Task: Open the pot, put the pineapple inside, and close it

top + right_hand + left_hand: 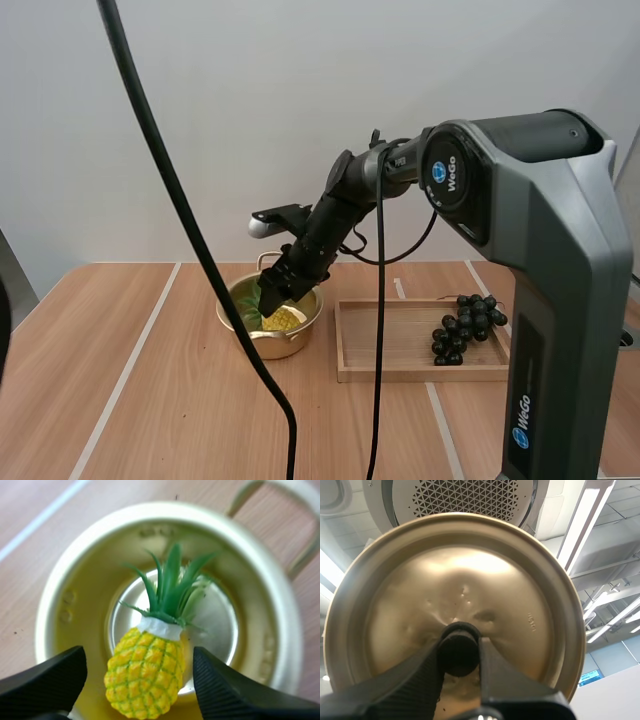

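In the high view, the right gripper is held over the open pot, with the pineapple seen inside. To the right, grapes are laid on a wooden tray. In the left wrist view, the lid is clamped by its knob between the fingers of the left gripper. In the right wrist view, the fingers are spread apart, and the pineapple lies untouched between them, inside the pot.
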Controlling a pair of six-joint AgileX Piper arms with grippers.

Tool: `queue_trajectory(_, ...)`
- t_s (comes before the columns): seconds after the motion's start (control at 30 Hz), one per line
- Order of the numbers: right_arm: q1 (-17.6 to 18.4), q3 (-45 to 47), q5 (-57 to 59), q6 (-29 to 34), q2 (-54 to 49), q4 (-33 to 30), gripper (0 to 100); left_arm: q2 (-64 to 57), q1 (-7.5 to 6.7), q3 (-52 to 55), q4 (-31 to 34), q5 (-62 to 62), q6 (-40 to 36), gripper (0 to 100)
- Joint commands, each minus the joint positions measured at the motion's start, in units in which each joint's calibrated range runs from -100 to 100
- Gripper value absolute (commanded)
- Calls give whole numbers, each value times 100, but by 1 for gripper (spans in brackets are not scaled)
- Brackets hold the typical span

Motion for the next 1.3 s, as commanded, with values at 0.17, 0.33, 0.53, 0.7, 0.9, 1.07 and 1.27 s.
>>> queue_trajectory(0.17,-12,-5,-7,-59,-1281,-67,100,-23,8,21,-70,-62,5,0)
queue_trajectory(0.33,-12,-5,-243,-59,-2133,-254,100,-23,8,21,-70,-62,5,0)
queue_trajectory(0.53,-48,-5,-1324,993,-2967,-1659,100,-23,8,21,-70,-45,16,0)
queue_trajectory(0.7,-138,-5,-2136,2169,-3705,-2995,100,-23,8,21,-70,491,16,0)
queue_trajectory(0.9,-345,-5,-2391,3061,-4646,-3970,100,99,8,36,-70,1871,-35,0)
queue_trajectory(1.07,-546,-5,-2504,3605,-5217,-4824,100,454,8,54,-27,3415,-326,0)
queue_trajectory(1.27,-574,-5,-2504,4319,-5773,-5952,100,836,8,54,463,4897,-435,0)
